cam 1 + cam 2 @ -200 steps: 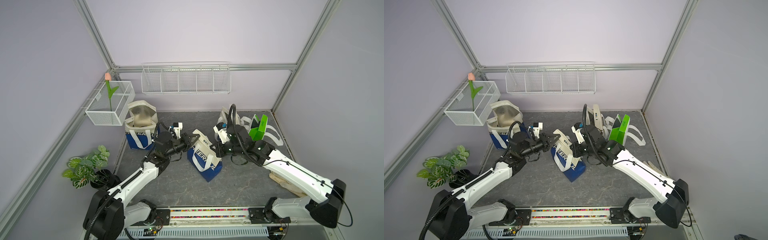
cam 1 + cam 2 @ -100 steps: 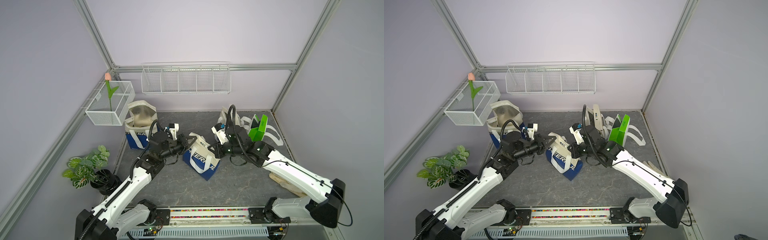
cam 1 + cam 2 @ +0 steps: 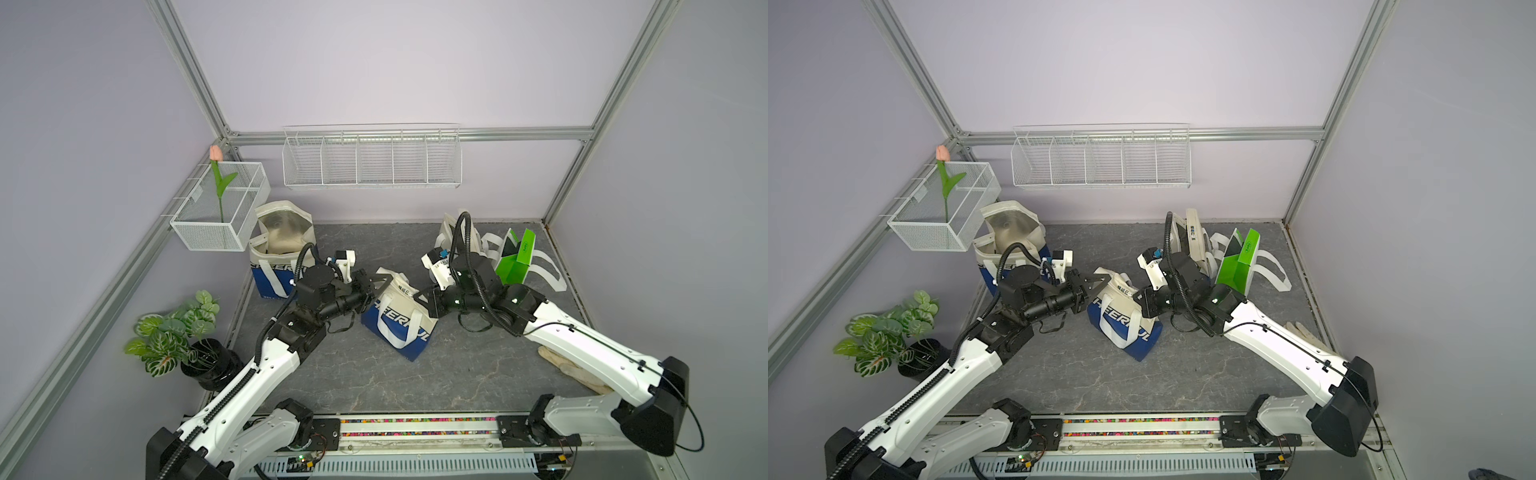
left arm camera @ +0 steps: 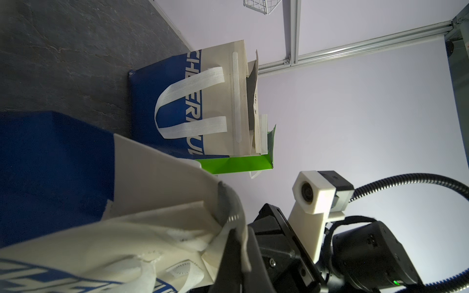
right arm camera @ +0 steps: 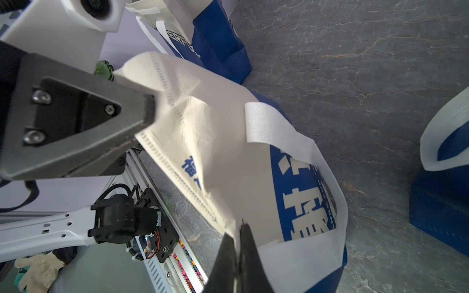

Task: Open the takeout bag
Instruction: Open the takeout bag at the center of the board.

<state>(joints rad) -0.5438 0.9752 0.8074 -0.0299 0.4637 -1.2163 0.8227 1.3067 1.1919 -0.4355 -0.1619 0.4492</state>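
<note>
Rims of the takeout bag [image 3: 399, 322], mid-counter [image 3: 374, 382], are pinched from opposite sides by the clamped left hand [image 3: 375, 284] and right hand [image 3: 419, 296], with free room toward the near edge and an open bag [image 3: 280, 266] and green bag [image 3: 515, 264] by the far corners.

left arm [image 3: 257, 374]: is stretched forward and low over the floor | left gripper [image 3: 371, 286]: is pointed inward, jaws are closed on one rim of the takeout bag [image 3: 397, 328] | right arm [image 3: 582, 349]: is extended inward, wrist is bent | right gripper [image 3: 420, 297]: is faced toward the left one, jaws are pressed together on the opposite rim
</note>
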